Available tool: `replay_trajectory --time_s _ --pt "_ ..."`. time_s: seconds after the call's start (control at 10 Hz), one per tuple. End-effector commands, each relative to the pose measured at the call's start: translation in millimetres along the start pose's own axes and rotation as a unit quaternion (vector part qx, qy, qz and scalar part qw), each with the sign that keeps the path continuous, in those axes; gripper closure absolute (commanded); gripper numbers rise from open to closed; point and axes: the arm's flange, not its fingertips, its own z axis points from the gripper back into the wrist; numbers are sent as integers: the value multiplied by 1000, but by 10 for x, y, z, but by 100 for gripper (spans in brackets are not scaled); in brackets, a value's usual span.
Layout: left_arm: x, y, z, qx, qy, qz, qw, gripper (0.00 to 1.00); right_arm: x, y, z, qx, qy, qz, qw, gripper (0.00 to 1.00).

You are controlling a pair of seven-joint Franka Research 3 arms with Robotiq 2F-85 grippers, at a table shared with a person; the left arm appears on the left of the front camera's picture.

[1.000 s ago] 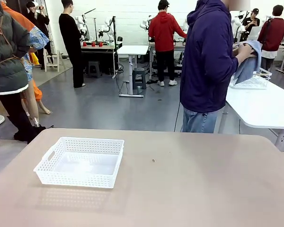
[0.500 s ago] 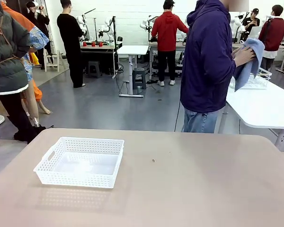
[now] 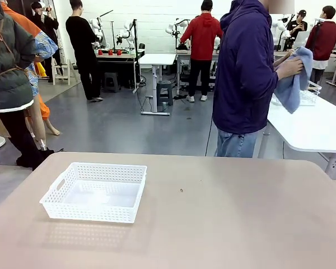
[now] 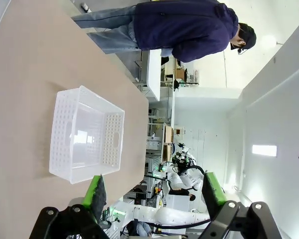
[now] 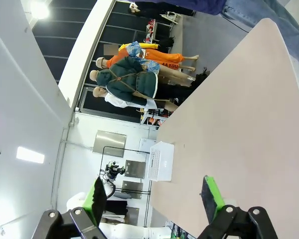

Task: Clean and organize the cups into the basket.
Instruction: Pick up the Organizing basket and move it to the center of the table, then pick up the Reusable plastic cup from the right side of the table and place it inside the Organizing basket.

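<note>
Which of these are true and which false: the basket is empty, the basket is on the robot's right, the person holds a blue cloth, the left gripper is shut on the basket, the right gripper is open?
1. The basket is empty: true.
2. It sits on the robot's right: false, it sits on the left part of the table.
3. The person holds a blue cloth: true.
4. The left gripper is shut on the basket: false, its fingers stand open, apart from it.
5. The right gripper is open: true.
</note>
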Motion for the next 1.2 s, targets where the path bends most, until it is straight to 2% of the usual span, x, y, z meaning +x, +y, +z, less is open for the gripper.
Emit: replay_trajectory --time_s 0.0,1.1 --pt "-16 -3 9 -2 -1 0 1000 0 -48 5 2 3 3 1 1000 0" --pt "-16 -3 9 -2 -1 0 1000 0 -48 5 2 3 3 1 1000 0"
